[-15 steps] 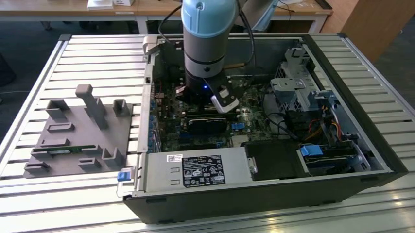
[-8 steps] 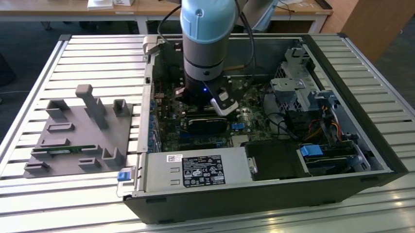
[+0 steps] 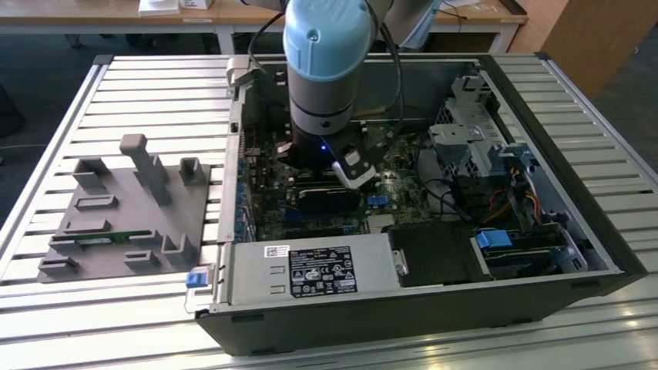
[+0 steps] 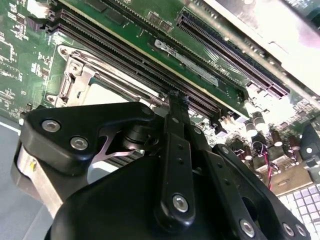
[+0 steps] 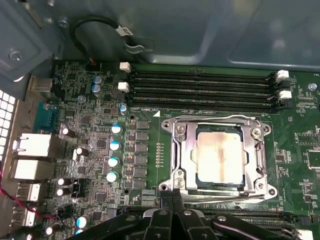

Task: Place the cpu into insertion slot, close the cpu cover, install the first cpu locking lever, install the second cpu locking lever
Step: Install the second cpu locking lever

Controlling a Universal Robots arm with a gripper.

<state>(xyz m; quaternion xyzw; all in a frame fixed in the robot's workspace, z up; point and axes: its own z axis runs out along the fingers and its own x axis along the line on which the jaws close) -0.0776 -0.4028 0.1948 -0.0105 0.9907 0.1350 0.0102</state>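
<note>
Silvery-grey metal top of the cpu (image 5: 220, 156) seen in the first wrist view, seated flat inside the insertion slot (image 5: 220, 183) and framed by the window of the cpu cover (image 5: 182, 150), itself lowered over the chip. Placement and cover closing judged complete; lever installation judged the step in hand. One locking lever (image 5: 220, 119) lying along the socket edge facing the memory slots (image 5: 200, 90), a second lever (image 5: 225, 196) along the opposite edge. Latched or loose: cannot tell for either. Gripper (image 5: 172, 200) poised at a socket corner on the second lever's side, fingers pressed together with no gap between them, clamped on nothing visible, tips just beside or touching the lever wire; contact not confirmable. In the exterior view, arm (image 3: 323, 62) reaching down into the middle of the computer case (image 3: 575, 154), power supply (image 3: 308, 270) at 6 o'clock from the gripper, grey fixture block (image 3: 123, 223) outside the case at 9 o'clock. Lever work judged to demand a fine sideways push under the retaining hook without slipping onto the board.
</note>
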